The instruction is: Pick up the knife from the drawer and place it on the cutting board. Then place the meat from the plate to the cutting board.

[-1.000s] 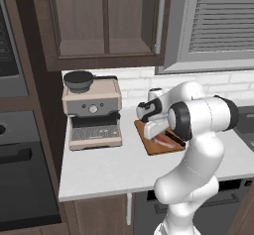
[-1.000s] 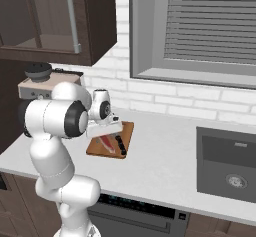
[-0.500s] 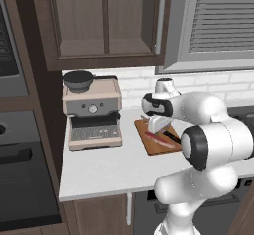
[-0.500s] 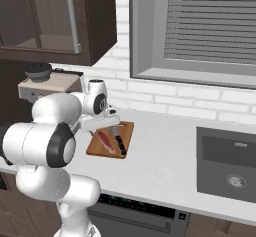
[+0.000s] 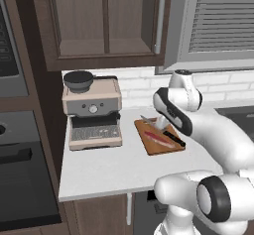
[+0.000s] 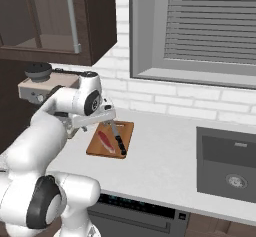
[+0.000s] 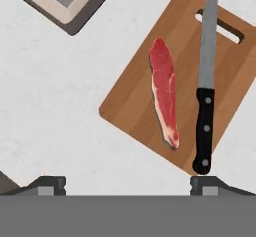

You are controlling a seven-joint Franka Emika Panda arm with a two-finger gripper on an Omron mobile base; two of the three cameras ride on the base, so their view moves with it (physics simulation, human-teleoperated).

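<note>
A white robot arm reaches over a pale kitchen counter (image 5: pixel 104 167). In the hand view its gripper (image 7: pixel 128 185) looks straight down, its two dark fingertips (image 7: pixel 50 185) spread wide apart and grasping nothing. Below lies a reddish-brown cutting board (image 7: pixel 135 101) with a slot handle. On it rest the meat (image 7: pixel 165 91), a red strip with pale streaks, and just beside it, not touching, the knife (image 7: pixel 205 101), black handle with three rivets. The blade tip is cut off by the frame's top edge.

From the left base view, the arm hides part of the cutting board (image 5: pixel 154 147) and a small part of the knife (image 5: pixel 171 137). A coffee machine (image 5: pixel 93 112) stands near the board; its front markings are too small to read. In the right base view, a sink (image 6: pixel 227 163) is cut off at the frame's right edge.
</note>
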